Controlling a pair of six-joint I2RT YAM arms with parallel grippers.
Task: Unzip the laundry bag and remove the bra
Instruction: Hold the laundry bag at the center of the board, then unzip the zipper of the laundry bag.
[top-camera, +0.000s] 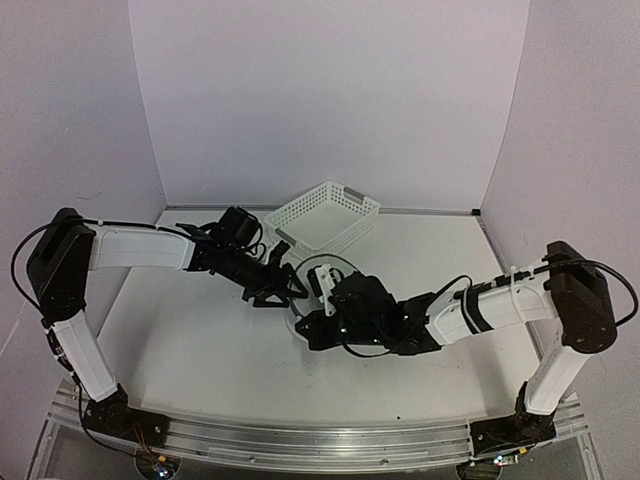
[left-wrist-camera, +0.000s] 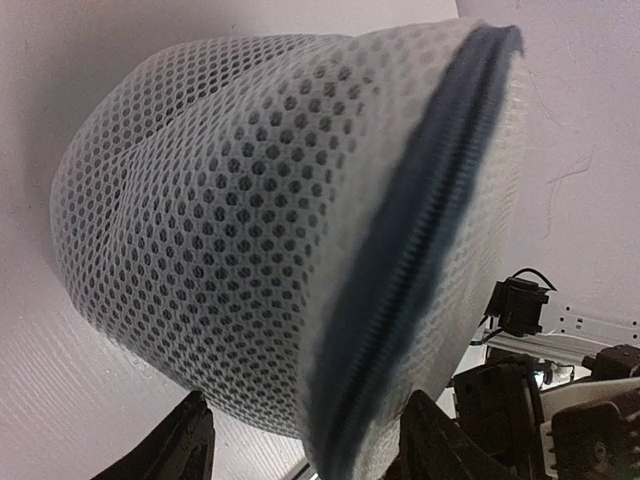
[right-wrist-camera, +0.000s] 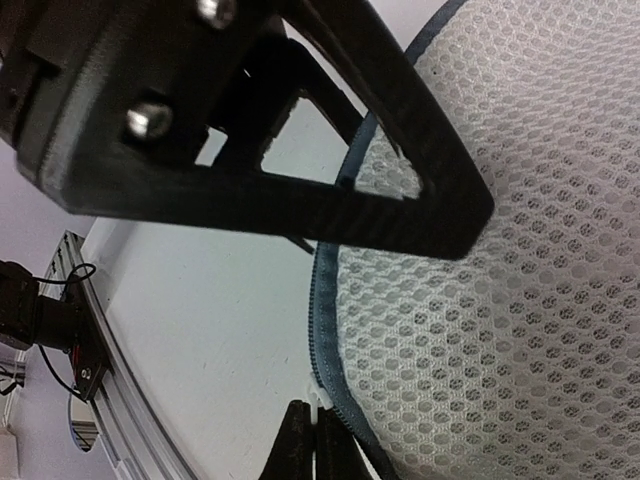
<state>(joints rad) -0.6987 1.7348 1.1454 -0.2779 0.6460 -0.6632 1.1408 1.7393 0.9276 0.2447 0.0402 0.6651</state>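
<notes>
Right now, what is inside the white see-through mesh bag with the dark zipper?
Through the white mesh laundry bag only faint darker shading shows. Its dark blue zipper looks closed where visible, so no bra can be made out inside.

Two slim robot arms share one build: white plastic link shells between chunky matte-black joint housings. The left arm (top-camera: 130, 247) carries a black cable looping off its elbow joint at nine o'clock of the overhead view; the right arm (top-camera: 500, 305) has a similar black cable arcing over its elbow at three o'clock, cinched with a white tie. Both stand on black base blocks bolted to a ribbed aluminium rail (top-camera: 300, 440). The left gripper (top-camera: 275, 290) is black, with triangular open-frame fingers. The right gripper (right-wrist-camera: 313, 440) shows thin black fingers; the left gripper's black finger frame bears two silver screw heads (right-wrist-camera: 147, 120).
</notes>
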